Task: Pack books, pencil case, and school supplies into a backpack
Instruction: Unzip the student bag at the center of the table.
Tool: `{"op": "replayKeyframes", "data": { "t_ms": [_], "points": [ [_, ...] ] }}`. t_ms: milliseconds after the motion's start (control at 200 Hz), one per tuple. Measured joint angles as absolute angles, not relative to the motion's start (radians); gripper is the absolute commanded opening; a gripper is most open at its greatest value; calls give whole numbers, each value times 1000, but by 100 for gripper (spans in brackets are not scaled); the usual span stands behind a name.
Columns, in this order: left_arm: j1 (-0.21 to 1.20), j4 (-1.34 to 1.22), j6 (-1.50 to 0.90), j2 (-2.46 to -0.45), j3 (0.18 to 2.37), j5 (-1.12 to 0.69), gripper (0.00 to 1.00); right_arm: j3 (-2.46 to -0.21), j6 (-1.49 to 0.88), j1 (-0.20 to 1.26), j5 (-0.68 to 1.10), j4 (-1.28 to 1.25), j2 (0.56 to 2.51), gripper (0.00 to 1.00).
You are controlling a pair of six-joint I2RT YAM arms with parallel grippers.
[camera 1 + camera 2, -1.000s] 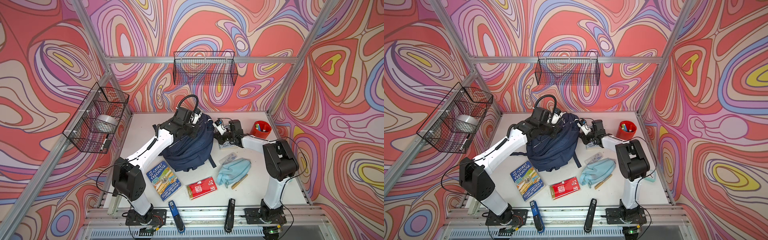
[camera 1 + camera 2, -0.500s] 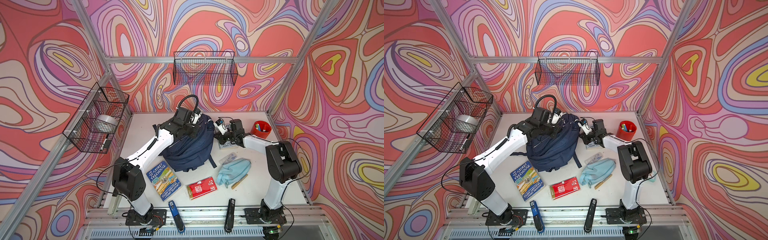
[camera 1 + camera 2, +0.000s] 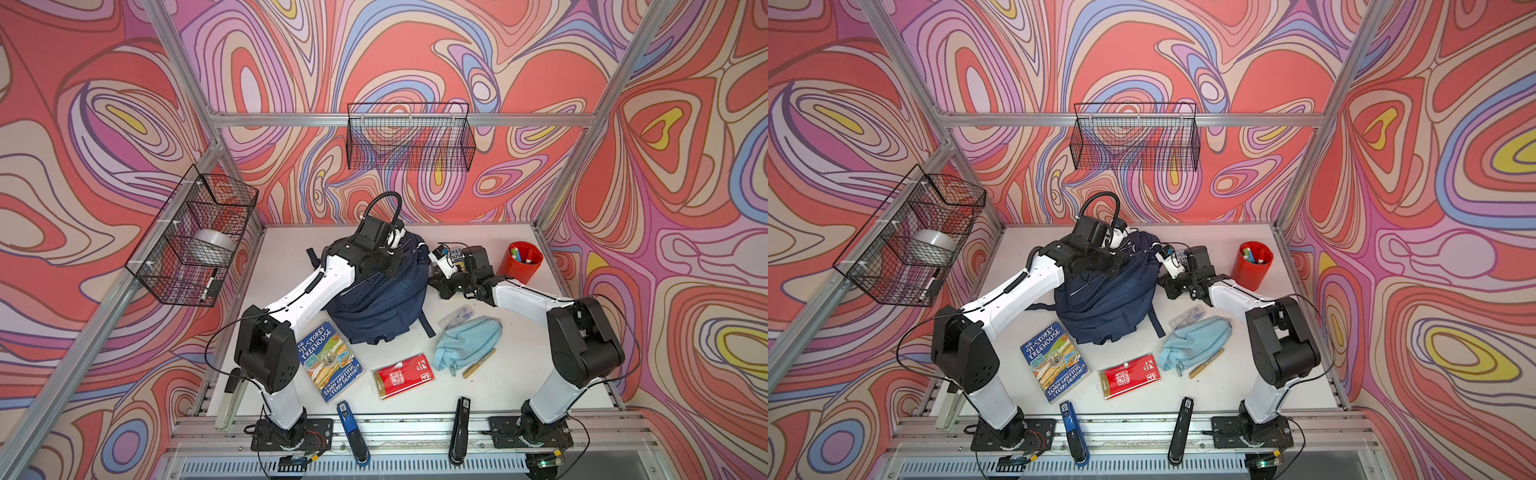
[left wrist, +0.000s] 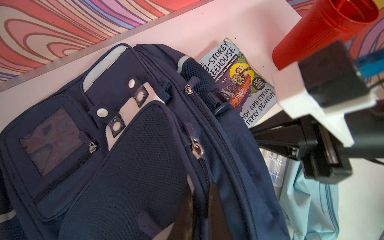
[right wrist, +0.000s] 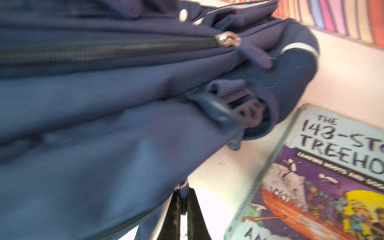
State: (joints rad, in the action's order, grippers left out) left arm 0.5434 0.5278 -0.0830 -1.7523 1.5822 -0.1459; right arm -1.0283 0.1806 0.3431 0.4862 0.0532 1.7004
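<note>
Navy backpack (image 3: pixel 380 303) lying mid-table, long axis running front to back. In front of it, 91 book (image 3: pixel 328 359) and red packet (image 3: pixel 404 376); to its right, 143 book (image 4: pixel 245 83), pencil case (image 3: pixel 465 343), red cup (image 3: pixel 515 272) holding markers (image 3: pixel 524 254). Clamped on backpack fabric: left gripper (image 4: pixel 200 199) and right gripper (image 5: pixel 184 193).

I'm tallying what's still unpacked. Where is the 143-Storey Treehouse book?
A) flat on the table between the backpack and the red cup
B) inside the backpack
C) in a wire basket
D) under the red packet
A: the left wrist view shows the 143-Storey Treehouse book lying cover-up on the table, between the backpack and the red cup.
</note>
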Motion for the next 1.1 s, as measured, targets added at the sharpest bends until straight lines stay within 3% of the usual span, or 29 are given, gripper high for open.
{"op": "replayKeyframes", "data": {
  "t_ms": [321,586,836,1022,1102],
  "points": [
    [543,523,-144,-1798,1628,-130,0,-971,74,393,449,81,1569,0],
    [542,537,-213,-1846,1675,-126,0,-884,-62,584,346,28,1504,0],
    [542,543,-267,-1861,1685,-110,0,-908,-136,756,139,-21,1546,0],
    [536,547,-282,-1861,1692,-100,0,-912,-150,779,73,-46,1555,0],
    [535,545,-281,-1861,1695,-107,21,-900,-148,769,79,-49,1541,0]
  ]
}}
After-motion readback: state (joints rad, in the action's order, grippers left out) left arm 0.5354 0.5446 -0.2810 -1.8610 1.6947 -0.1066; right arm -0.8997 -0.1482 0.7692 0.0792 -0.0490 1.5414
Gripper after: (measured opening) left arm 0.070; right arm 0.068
